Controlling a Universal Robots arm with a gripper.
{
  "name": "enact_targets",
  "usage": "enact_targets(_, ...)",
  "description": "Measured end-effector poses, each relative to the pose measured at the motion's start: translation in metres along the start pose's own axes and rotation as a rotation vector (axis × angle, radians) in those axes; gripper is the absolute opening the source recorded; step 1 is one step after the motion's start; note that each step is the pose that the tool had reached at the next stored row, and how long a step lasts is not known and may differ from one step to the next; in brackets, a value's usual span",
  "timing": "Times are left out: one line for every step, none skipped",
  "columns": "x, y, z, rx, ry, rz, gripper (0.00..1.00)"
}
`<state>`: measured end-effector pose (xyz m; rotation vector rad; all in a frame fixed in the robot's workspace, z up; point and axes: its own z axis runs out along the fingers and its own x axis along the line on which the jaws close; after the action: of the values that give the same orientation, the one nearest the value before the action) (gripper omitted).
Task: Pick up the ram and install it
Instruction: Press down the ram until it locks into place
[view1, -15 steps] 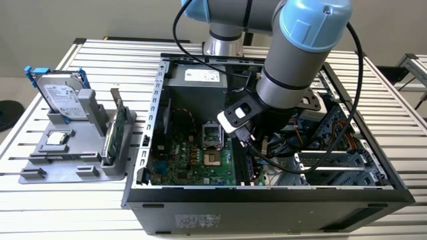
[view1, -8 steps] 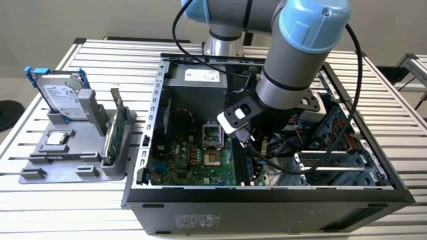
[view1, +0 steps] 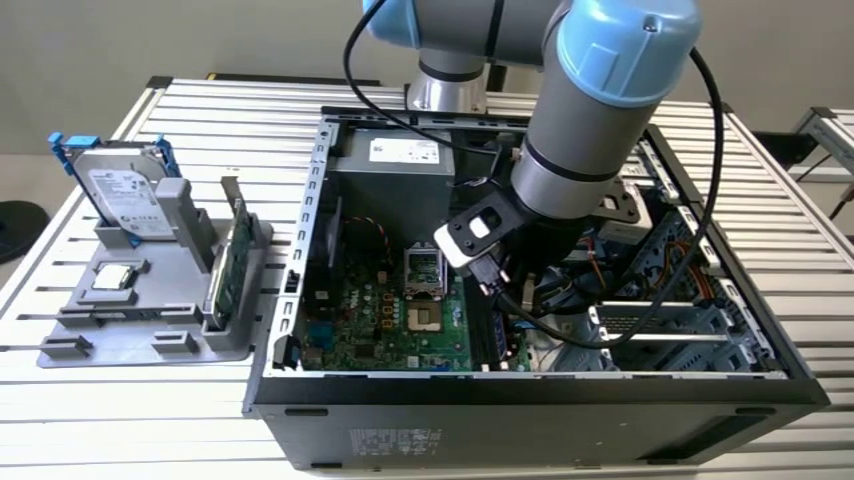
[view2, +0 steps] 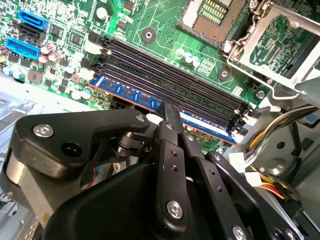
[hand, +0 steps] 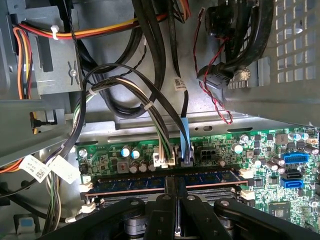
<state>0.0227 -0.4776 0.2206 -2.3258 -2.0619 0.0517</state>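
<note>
The arm (view1: 587, 110) reached down into the open case (view1: 534, 400), which lay on its side on the slatted bench (view1: 160, 410). The gripper (view2: 172, 117) sat low over the motherboard (view2: 165, 20), right at the row of black memory slots (view2: 170, 75).

The ram (view2: 131, 95) stood on its long edge in the slot nearest the gripper, with the three empty slots beyond it. In the second wrist view the gripper's fingers (view2: 172, 120) were drawn narrow and met the ram's top edge near its middle; blue board with black chips ran out to one side and a white sticker (view2: 200, 121) showed on the other. The first wrist view had the same: the ram (hand: 130, 182) lay crosswise directly ahead of the gripper (hand: 176, 192), its fingers close together on the middle of the stick. Whether the stick was fully seated, or the slot's end clips were closed, could not be told.

Beyond the ram in the first wrist view, a bundle of cables (hand: 160, 115) rose from connectors on the board. Past the slots in the second wrist view lay the open processor socket (view2: 210, 15).

Well away from the gripper, outside the case, a grey holder (view1: 147, 320) on the bench carried a hard drive (view1: 127, 195) and a green card (view1: 234, 265) standing on edge.
</note>
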Motion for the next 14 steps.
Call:
enact_targets(0.0001, 0.0000, 0.0010, 0.0001, 0.0004, 0.000, 0.00)
enact_targets(0.0001, 0.0001, 0.0015, 0.0001, 0.0000, 0.000, 0.00)
enact_targets(0.0000, 0.0001, 0.0017, 0.0001, -0.0002, 0.000, 0.00)
enact_targets(0.0000, 0.0001, 0.0018, 0.0001, -0.0003, 0.000, 0.00)
enact_targets(0.0000, 0.0001, 0.0019, 0.0000, -0.0001, 0.000, 0.00)
enact_targets(0.0000, 0.0001, 0.0020, 0.0000, 0.0000, 0.000, 0.00)
enact_targets(0.0000, 0.0001, 0.0021, 0.0000, 0.0001, 0.000, 0.00)
enact_targets(0.0001, 0.0001, 0.0021, 0.0000, 0.0002, 0.000, 0.00)
enact_targets(0.0001, 0.0001, 0.0021, 0.0000, 0.0002, 0.000, 0.00)
enact_targets(0.0001, 0.0001, 0.0021, 0.0000, 0.0003, 0.000, 0.00)
enact_targets(0.0001, 0.0001, 0.0021, 0.0000, 0.0002, 0.000, 0.00)
enact_targets(0.0001, 0.0001, 0.0021, 0.0000, 0.0003, 0.000, 0.00)
enact_targets(0.0001, 0.0001, 0.0021, 0.0000, 0.0002, 0.000, 0.00)
enact_targets(0.0001, 0.0001, 0.0021, 0.0000, 0.0002, 0.000, 0.00)
